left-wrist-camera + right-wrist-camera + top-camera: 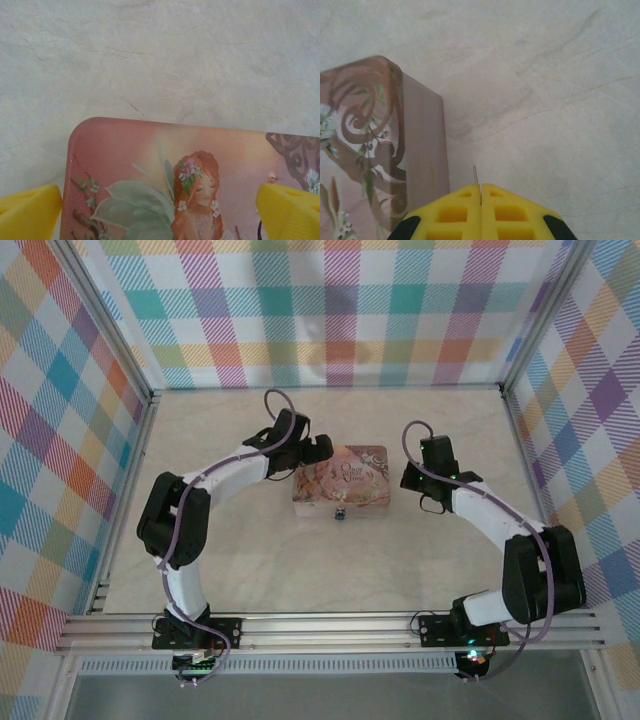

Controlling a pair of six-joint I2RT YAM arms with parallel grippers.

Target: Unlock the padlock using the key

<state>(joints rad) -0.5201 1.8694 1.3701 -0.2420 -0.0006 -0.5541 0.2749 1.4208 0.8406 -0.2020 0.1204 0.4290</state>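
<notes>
The tiny dark bluish padlock (pixel 341 512) hangs at the middle of the front side of the pink illustrated tin (pixel 341 487). My left gripper (pixel 308 455) is at the tin's far left corner. It stands open (pixel 160 212), its yellow fingers (pixel 30 214) spread wide above the fairy picture on the lid (pixel 200 165), holding nothing. My right gripper (pixel 412 478) hovers just off the tin's right end (pixel 422 145). It is shut (pixel 480 188) on the key, whose thin metal blade (pixel 475 175) pokes out between the tips.
The pale marble-look tabletop (pixel 330 570) surrounds the tin. Checked fabric walls on a metal frame (pixel 140 420) close in the left, back and right. A rail (pixel 330 625) with both arm bases runs along the near edge.
</notes>
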